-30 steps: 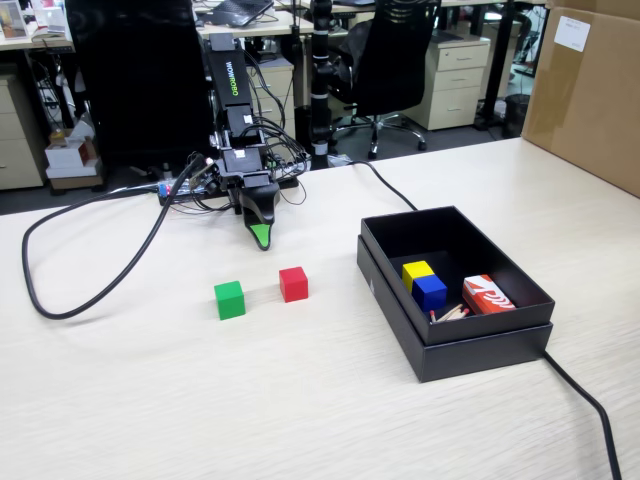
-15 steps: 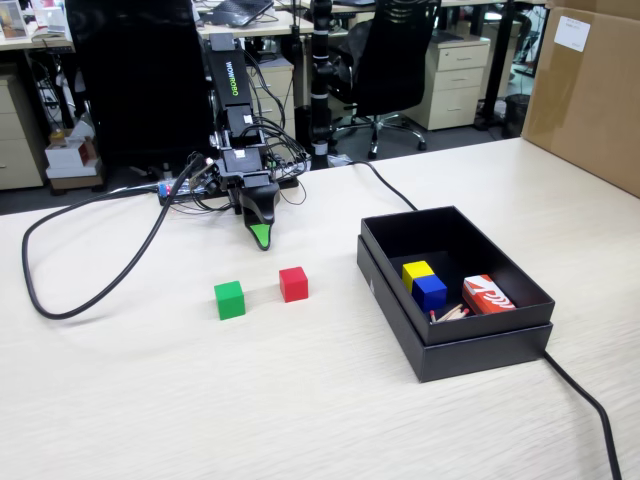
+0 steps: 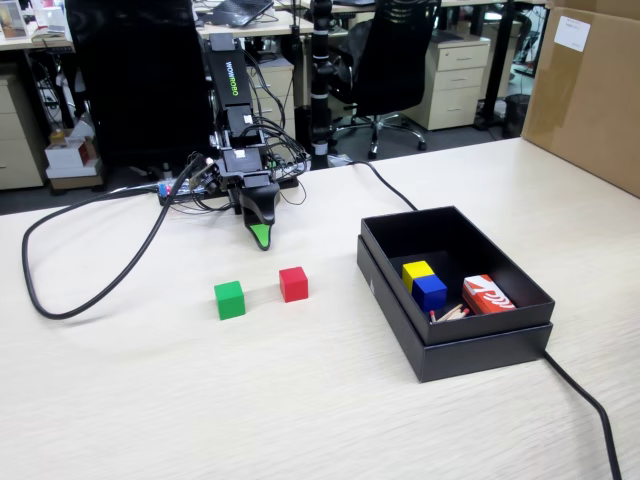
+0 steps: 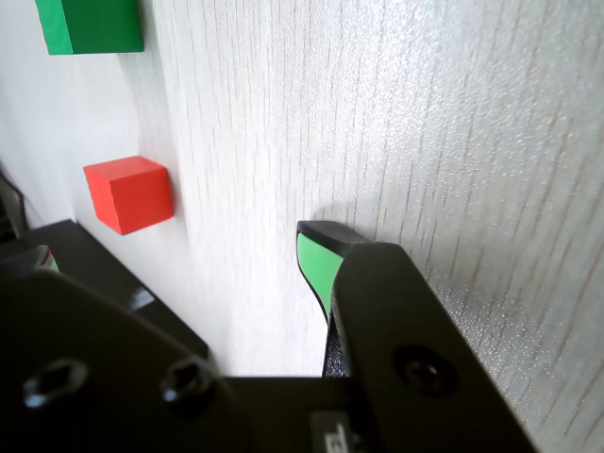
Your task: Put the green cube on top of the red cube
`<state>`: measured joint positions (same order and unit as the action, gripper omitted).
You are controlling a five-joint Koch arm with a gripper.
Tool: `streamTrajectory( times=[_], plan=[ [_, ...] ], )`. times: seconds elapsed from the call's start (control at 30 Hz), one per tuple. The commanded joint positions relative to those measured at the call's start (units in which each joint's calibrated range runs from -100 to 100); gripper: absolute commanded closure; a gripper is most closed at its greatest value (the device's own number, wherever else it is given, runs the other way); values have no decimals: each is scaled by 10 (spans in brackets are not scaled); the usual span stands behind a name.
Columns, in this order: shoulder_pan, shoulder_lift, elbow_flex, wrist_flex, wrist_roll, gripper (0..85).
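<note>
Fixed view: green cube point(image 3: 229, 299) left of red cube point(image 3: 293, 283), apart, on surface point(image 3: 300, 400). Hand point(image 3: 261, 238) behind them, empty; spread or pressed, cannot tell. Approach step; next, reach forward-left to green cube.

Bright even light, soft shadows.

I see a pale wood-grain table point(image 3: 300, 400) carrying everything. On it, in the fixed view, the green cube point(image 3: 229, 299) sits left of the red cube point(image 3: 293, 283), the two near each other but apart. Well to their right I see an open black box point(image 3: 470, 345) resting on the tabletop. A black cable point(image 3: 90, 290) loops across the left side, and another black cable point(image 3: 590, 400) trails off behind the box toward the near right corner.
</note>
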<state>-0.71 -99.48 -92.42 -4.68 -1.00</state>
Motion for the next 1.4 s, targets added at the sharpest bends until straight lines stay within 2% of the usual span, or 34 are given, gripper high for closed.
streamTrajectory(
  times=[0.0, 0.13, 0.5, 0.7, 0.77, 0.83, 0.9, 1.03, 1.37],
  plan=[
    [0, 12, 19, -48, -5, 364],
    [3, 12, 86, -136, -3, 364],
    [0, 92, 284, -287, -3, 371],
    [-9, 219, 513, -500, -9, 383],
    [-16, 268, 580, -537, -15, 384],
    [-22, 310, 625, -550, -30, 384],
    [-37, 377, 680, -552, -59, 383],
    [-56, 466, 737, -552, -83, 383],
    [-96, 696, 893, -552, -104, 383]
  ],
)
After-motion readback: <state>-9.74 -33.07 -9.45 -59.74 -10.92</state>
